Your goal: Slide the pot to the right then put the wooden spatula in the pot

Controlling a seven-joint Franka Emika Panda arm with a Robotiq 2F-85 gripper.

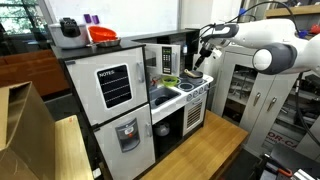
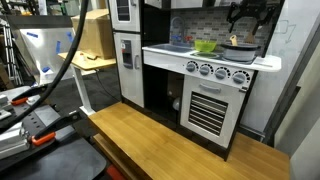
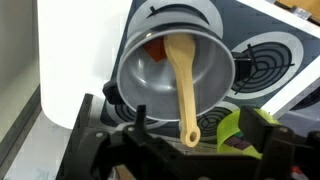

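Note:
In the wrist view the silvery-grey pot (image 3: 150, 75) sits on the toy stove top. The wooden spatula (image 3: 183, 85) lies in it, blade down inside and handle leaning over the near rim. My gripper (image 3: 197, 122) is open. Its two dark fingers stand wide apart on either side of the handle's end and do not touch it. In an exterior view the pot (image 2: 240, 45) stands at the right end of the stove with my gripper (image 2: 243, 25) just above it. In an exterior view my gripper (image 1: 203, 55) hovers over the stove.
A green dish (image 3: 228, 130) lies beside the pot; it also shows in an exterior view (image 2: 205, 46). Stove burners (image 3: 262, 65) are printed on the top. A white appliance (image 1: 68, 30) and a red bowl (image 1: 102, 35) sit on the toy fridge. The wall is close behind the stove.

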